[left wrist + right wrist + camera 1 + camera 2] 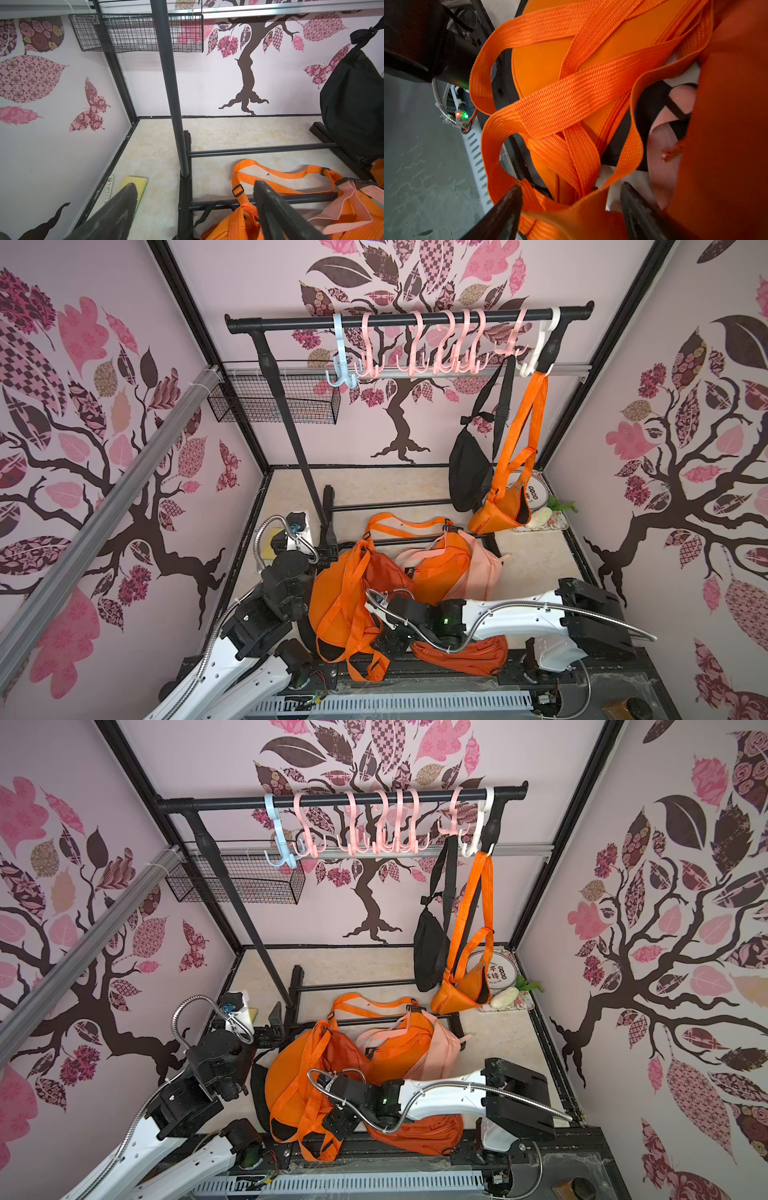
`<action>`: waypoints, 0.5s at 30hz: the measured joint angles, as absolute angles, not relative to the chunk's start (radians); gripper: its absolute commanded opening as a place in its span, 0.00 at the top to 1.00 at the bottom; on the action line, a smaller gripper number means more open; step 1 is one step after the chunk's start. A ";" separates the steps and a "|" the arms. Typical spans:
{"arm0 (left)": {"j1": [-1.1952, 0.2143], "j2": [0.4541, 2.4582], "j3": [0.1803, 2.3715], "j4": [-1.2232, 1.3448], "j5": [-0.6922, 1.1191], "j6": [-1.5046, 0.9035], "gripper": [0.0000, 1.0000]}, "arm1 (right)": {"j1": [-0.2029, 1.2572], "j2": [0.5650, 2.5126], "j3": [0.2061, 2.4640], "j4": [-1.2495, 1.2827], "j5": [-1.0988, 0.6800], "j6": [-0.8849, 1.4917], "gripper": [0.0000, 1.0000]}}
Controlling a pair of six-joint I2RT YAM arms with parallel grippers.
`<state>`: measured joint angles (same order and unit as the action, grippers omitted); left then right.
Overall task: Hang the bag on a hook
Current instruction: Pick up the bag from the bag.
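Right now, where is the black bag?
In a top view the black bag hangs from the last pink hook near the right end of the rail, just left of the hanging orange bag.

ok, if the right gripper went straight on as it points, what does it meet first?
The orange strap: its webbing loops lie between the right gripper's open jaws, orange bag behind. Contact looks near; depth unclear.

Black rail (pixel 340 801) strung with pink hooks (pixel 380 844), black bag (pixel 428 952) and orange bag (pixel 457 994) hanging, the orange from a white hook (pixel 481 822), heap of orange bags (pixel 291 1085) on the worktop (pixel 519 1040), right gripper (pixel 338 1122) low among their straps
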<state>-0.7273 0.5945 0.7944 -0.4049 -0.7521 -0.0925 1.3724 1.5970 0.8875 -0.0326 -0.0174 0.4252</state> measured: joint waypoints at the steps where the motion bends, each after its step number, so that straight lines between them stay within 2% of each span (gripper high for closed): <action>1: -0.727 0.594 0.794 -0.405 -0.753 -0.093 0.10 | 1.372 1.612 0.896 -0.027 -0.012 0.432 0.44; 4: -0.727 0.592 0.794 -0.404 -0.756 -0.093 0.10 | 1.372 1.628 0.910 -0.043 0.022 0.455 0.72; 7: -0.727 0.593 0.794 -0.402 -0.756 -0.093 0.10 | 1.371 1.608 0.912 -0.073 0.068 0.453 0.87; 10: -0.727 0.596 0.794 -0.400 -0.751 -0.092 0.10 | 1.364 1.538 0.911 -0.126 0.105 0.433 0.93; 15: -0.727 0.595 0.793 -0.397 -0.708 -0.086 0.10 | 1.356 1.322 0.928 -0.183 0.165 0.387 0.95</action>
<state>-0.7273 0.5945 0.7933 -0.3969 -0.7078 -0.0856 1.3560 1.3220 0.9276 -0.1833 0.1646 0.3870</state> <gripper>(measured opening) 0.902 0.064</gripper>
